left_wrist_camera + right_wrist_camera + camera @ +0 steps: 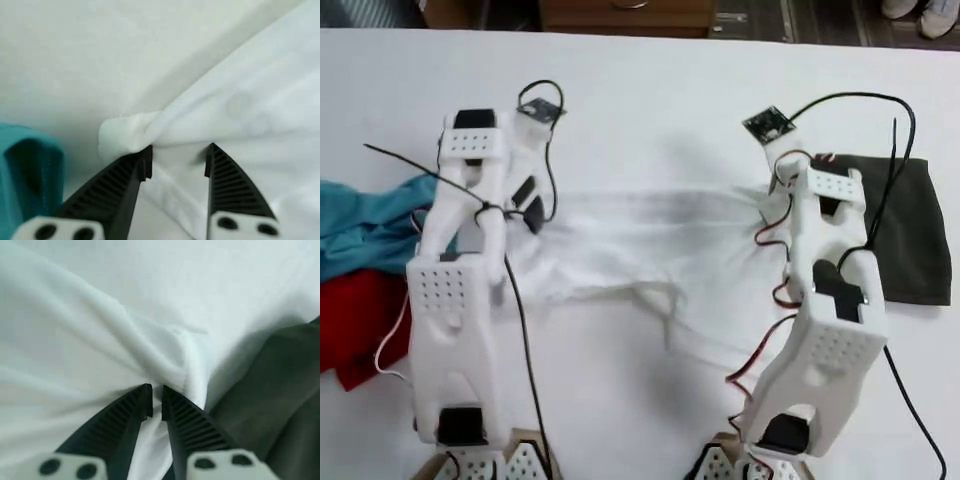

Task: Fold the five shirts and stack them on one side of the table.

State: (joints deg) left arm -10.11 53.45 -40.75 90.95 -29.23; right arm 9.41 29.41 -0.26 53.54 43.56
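A crumpled white fabric shirt (650, 250) lies mid-table between the arms. The right gripper (156, 400) pinches its right edge, beside a folded dark grey shirt (910, 230). The left gripper (176, 160) is spread open at its bunched left edge.

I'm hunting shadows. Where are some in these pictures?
Left wrist view: a soft grey band on the table beside the white shirt. Right wrist view: a shadow between the white shirt and the dark shirt. High view: only faint ones in the white shirt's creases.
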